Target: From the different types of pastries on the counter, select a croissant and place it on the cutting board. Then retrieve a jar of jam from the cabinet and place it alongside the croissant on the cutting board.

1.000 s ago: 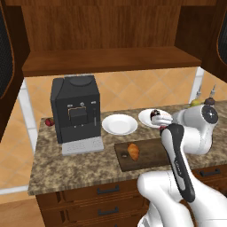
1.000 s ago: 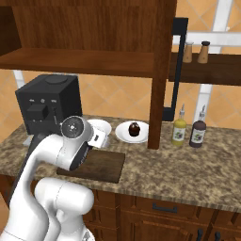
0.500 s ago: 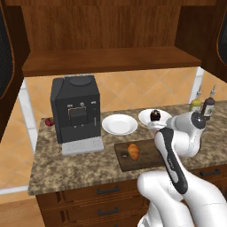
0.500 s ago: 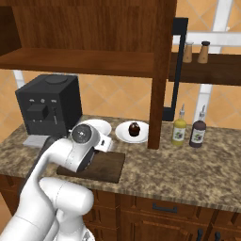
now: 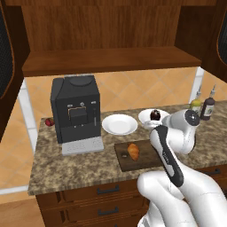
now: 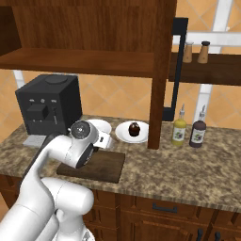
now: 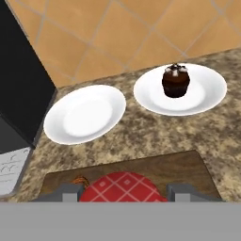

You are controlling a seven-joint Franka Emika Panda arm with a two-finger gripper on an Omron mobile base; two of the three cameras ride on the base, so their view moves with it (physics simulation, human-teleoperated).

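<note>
The croissant (image 5: 133, 151) lies on the left half of the dark cutting board (image 5: 146, 160), and its tip (image 7: 80, 180) peeks out beside the jar in the hand view. My gripper (image 7: 123, 192) is shut on the jar of jam (image 7: 123, 184). Its red checked lid sits between the two fingertips (image 7: 67, 193), just over the board (image 7: 188, 164). From the right base view the hand (image 6: 104, 140) hangs over the board's (image 6: 103, 168) back edge. The chocolate pastry (image 5: 155, 115) rests on a white plate (image 7: 207, 96). The cabinet shelf (image 5: 111, 60) spans above.
An empty white plate (image 5: 119, 124) sits behind the board, next to a black coffee machine (image 5: 75, 111). A small red object (image 5: 49, 121) lies left of the machine. Two bottles (image 6: 179, 131) (image 6: 198, 132) stand at the right, past a wooden post (image 6: 160, 84).
The arm has swung down and to the left, bringing the hand with the jar closer over the cutting board. Croissant, plates and pastry have not moved.
</note>
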